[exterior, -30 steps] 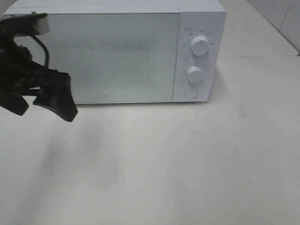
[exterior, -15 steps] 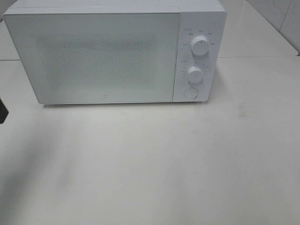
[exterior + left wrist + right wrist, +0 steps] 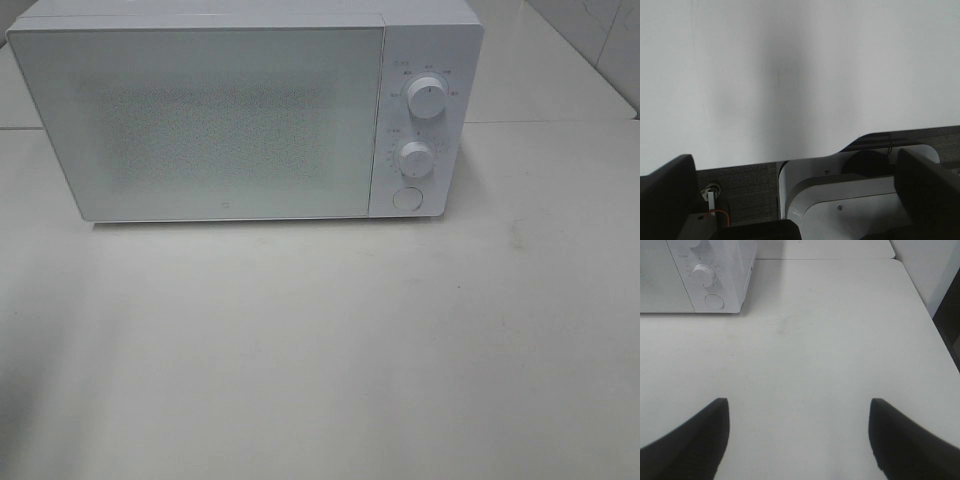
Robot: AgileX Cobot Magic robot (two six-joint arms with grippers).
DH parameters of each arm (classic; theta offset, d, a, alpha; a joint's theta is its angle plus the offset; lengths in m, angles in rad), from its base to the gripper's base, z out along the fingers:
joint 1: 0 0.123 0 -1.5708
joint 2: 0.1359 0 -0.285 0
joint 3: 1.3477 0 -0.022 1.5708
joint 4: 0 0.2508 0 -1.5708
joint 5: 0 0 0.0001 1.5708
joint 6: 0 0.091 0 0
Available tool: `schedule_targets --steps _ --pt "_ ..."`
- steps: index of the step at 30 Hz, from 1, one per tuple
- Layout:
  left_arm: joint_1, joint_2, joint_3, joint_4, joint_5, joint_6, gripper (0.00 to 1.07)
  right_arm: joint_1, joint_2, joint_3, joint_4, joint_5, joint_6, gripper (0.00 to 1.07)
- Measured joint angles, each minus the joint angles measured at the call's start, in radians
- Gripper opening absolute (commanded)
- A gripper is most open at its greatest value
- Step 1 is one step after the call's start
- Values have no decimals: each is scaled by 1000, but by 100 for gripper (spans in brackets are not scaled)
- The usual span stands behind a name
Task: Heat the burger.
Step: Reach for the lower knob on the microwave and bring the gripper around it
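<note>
The burger is out of view in every frame. A white microwave [image 3: 240, 110] stands at the back of the table with its door shut; its frosted door hides the inside. Two dials [image 3: 427, 97] and a round button [image 3: 406, 198] sit on its right panel. The microwave's corner also shows in the right wrist view [image 3: 700, 275]. My left gripper [image 3: 800, 195] is open and empty over the table's edge, outside the exterior view. My right gripper [image 3: 799, 435] is open and empty above bare table, to the right of the microwave.
The white table [image 3: 330, 340] spreads in front of the microwave. Its right edge [image 3: 930, 315] meets a dark gap. In the left wrist view the table's edge borders grey flooring and a white robot base [image 3: 840, 200].
The left arm, which stood in front of the microwave's left side one second ago, has pulled away to the left and left the exterior view. The microwave has not moved.
</note>
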Motion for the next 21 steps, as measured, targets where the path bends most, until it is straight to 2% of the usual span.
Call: schedule_targets --steps 2,4,6,7,10,12,15,17,21 --pt "0 -26 18 0 2 0 100 0 0 0 0 0 0 75" --pt "0 -134 72 0 3 0 100 0 0 0 0 0 0 75" --pt "0 -159 82 0 3 0 100 0 0 0 0 0 0 75" --pt "0 -226 106 5 -2 0 100 0 0 0 0 0 0 75" --pt "0 -286 115 7 -8 -4 100 0 0 0 0 0 0 75" --pt "0 -385 118 19 -12 -15 100 0 0 0 0 0 0 75" --pt "0 -410 118 24 -12 -18 100 0 0 0 0 0 0 75" --pt "0 -526 118 31 -12 -22 100 0 0 0 0 0 0 75" --pt "0 -614 118 32 -12 -23 100 0 0 0 0 0 0 75"
